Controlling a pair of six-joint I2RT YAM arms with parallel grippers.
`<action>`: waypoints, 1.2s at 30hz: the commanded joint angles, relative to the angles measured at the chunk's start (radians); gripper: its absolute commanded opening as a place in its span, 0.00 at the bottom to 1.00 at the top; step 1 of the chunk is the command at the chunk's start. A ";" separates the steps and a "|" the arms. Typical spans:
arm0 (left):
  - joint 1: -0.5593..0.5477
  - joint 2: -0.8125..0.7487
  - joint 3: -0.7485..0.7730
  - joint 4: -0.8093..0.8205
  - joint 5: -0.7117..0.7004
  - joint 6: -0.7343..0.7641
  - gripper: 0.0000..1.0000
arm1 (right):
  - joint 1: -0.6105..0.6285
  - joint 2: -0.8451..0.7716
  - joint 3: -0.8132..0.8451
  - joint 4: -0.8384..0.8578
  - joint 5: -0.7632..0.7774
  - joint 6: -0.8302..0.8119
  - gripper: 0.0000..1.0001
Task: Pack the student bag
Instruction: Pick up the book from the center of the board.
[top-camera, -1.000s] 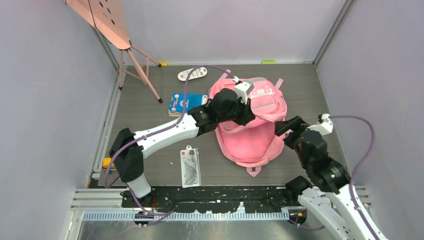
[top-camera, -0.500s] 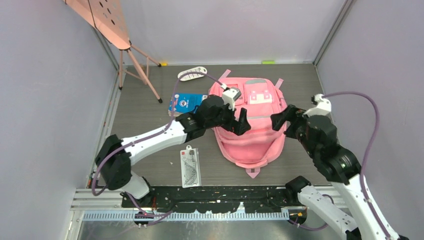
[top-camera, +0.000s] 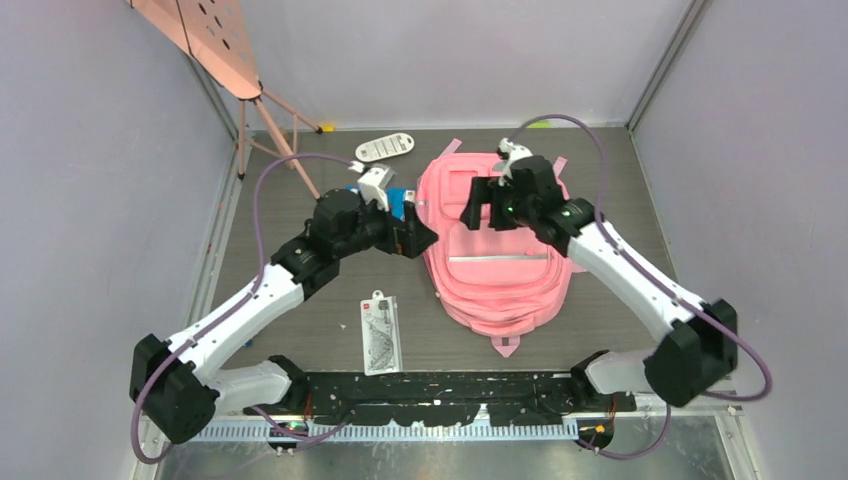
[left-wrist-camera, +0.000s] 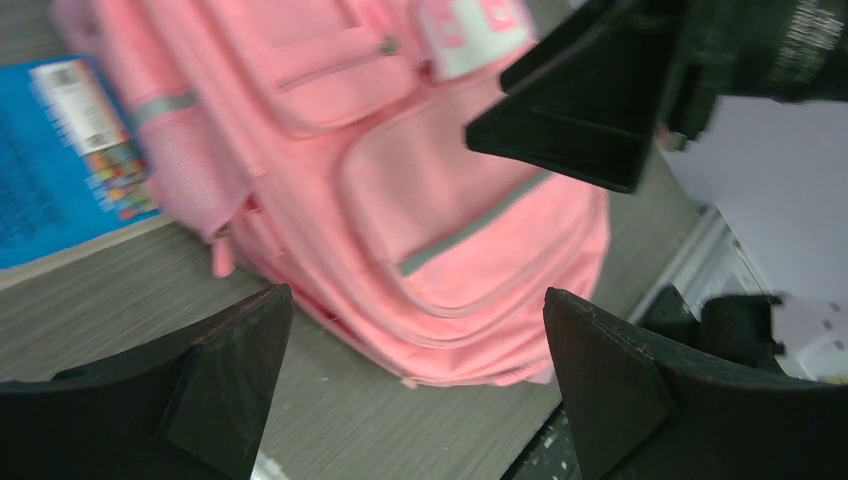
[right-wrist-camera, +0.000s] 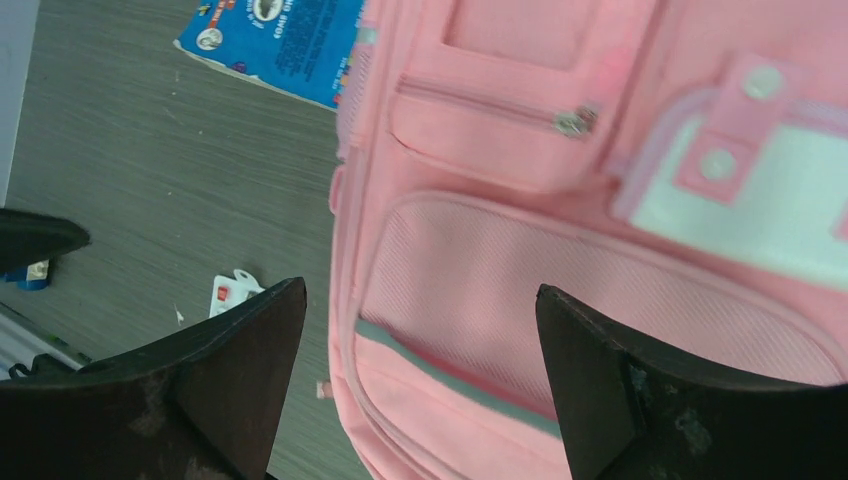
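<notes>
The student bag (top-camera: 500, 270) is a soft pink backpack lying flat on the grey table, front pockets up, with white patches near its top. My left gripper (top-camera: 418, 232) hovers open at the bag's left edge, nothing between its fingers. The left wrist view shows the bag (left-wrist-camera: 400, 200) beyond the open left gripper (left-wrist-camera: 415, 330). My right gripper (top-camera: 487, 213) hangs open over the bag's upper front, above the zip pocket. In the right wrist view the bag (right-wrist-camera: 600, 250) fills the space past the empty right gripper (right-wrist-camera: 420, 330).
A blue book (right-wrist-camera: 280, 40) lies left of the bag, partly under my left arm. A white packaged item (top-camera: 380, 333) lies near the front edge, a white oblong item (top-camera: 385, 148) at the back. A pink board on a tripod (top-camera: 270, 130) stands back left.
My left gripper opened, let go of the bag and drew back to the left. The right arm swung from the bag's right side to over its top. The bag settled flat.
</notes>
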 joint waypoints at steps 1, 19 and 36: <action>0.160 -0.027 -0.086 -0.015 -0.023 -0.094 1.00 | 0.061 0.162 0.167 0.125 -0.104 -0.110 0.90; 0.527 0.168 -0.304 0.350 -0.058 -0.332 1.00 | 0.108 1.137 1.063 -0.066 -0.233 -0.293 0.90; 0.553 0.470 -0.276 0.541 -0.027 -0.381 0.95 | 0.085 1.428 1.395 -0.097 -0.200 -0.367 1.00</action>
